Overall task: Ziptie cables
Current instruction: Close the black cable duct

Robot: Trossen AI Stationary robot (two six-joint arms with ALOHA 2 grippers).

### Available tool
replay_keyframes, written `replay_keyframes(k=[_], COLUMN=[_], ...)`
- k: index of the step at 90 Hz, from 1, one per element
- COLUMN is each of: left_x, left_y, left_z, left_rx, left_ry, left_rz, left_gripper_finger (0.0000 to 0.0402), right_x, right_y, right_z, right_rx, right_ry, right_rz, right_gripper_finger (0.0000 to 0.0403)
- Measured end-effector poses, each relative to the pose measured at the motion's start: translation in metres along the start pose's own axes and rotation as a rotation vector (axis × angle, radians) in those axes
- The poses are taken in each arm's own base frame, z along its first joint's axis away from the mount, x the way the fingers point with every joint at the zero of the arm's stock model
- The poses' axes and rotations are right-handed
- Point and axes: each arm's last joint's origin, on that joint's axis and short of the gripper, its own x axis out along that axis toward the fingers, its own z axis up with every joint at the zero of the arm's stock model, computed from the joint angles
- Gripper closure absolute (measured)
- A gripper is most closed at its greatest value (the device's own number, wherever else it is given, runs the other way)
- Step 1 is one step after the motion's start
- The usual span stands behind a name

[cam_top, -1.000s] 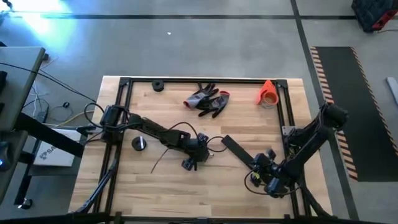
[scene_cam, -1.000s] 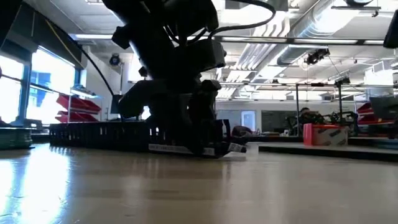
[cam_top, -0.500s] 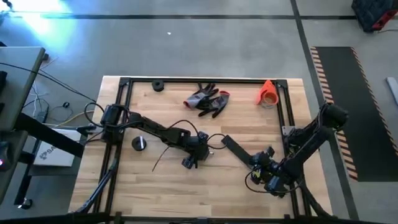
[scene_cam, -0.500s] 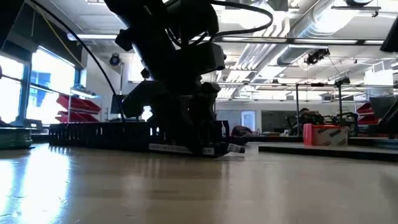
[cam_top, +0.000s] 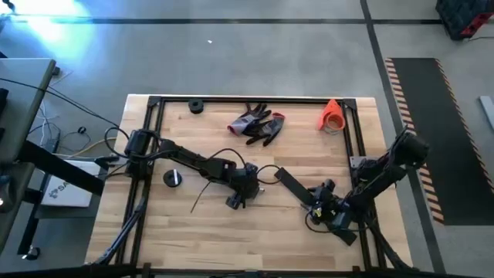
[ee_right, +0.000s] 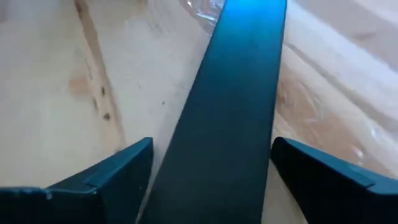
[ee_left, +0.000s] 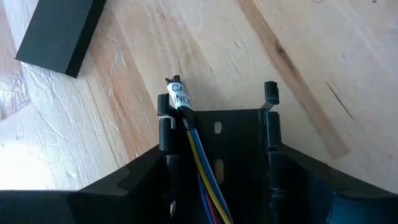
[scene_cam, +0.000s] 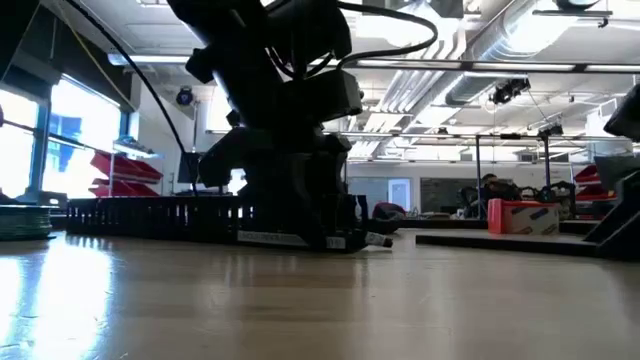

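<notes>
- Cables [cam_top: 201, 197] are held by neither gripper. The left gripper [ee_left: 217, 102] is low over the middle of the pale wooden table [cam_top: 154, 232] with its fingers spread, and a labelled bundle of blue, yellow and red wires shows between them.
- The right gripper [ee_right: 211, 146] is also spread wide. It straddles the long flat black strip [ee_right: 236, 93] without closing on it, near the table's right side.
- From above, one thin dark strand lies loose on the wood just beside the left gripper [cam_top: 235, 201], running away from it at a slant.
- Such wires should be light, limp and springy, and likely to slide or fan apart. The best place to take hold is probably mid-length, where the strands run together, with a low pinch against the table.
- The coloured strands of the bundle cannot be made out in the overhead view, so its true extent is unclear.
- The low view is blocked by the dark arm, but the cables' labelled end shows at its foot.
- The grey-and-red work gloves [cam_top: 257, 123] and an orange cone-shaped object [cam_top: 332, 114] lie well apart, toward the table's far edge.
</notes>
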Motion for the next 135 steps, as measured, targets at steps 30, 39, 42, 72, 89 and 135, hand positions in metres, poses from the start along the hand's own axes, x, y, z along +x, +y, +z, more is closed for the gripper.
replay_keyframes(k=[30,39,42,72,89,135], left_x=[0.0,0.0,0.0,0.0,0.0,0.0], left_y=[0.0,0.0,0.0,0.001,0.002,0.004], left_z=[0.0,0.0,0.0,-0.001,0.0,0.004], left_rx=[0.0,0.02,0.036,0.243,0.225,0.158], left_ry=[0.003,0.002,0.001,0.007,0.004,-0.046], left_rz=[0.008,0.009,0.01,0.007,0.014,0.044], left_gripper_finger=[0.017,0.017,0.017,0.017,0.017,0.0129], right_x=[0.011,0.005,0.003,-0.032,-0.045,-0.06], right_y=[0.0,0.008,0.013,0.042,0.058,0.064], right_z=[-0.009,-0.002,0.002,0.048,0.056,0.062], right_rx=[0.066,0.082,0.096,0.144,0.15,0.095], right_ry=[-0.144,-0.079,-0.057,0.088,0.078,0.076], right_rz=[-0.062,-0.049,-0.044,-0.046,0.005,0.0], right_gripper_finger=[0.0193,0.0193,0.0193,0.0194,0.0194,0.0194])
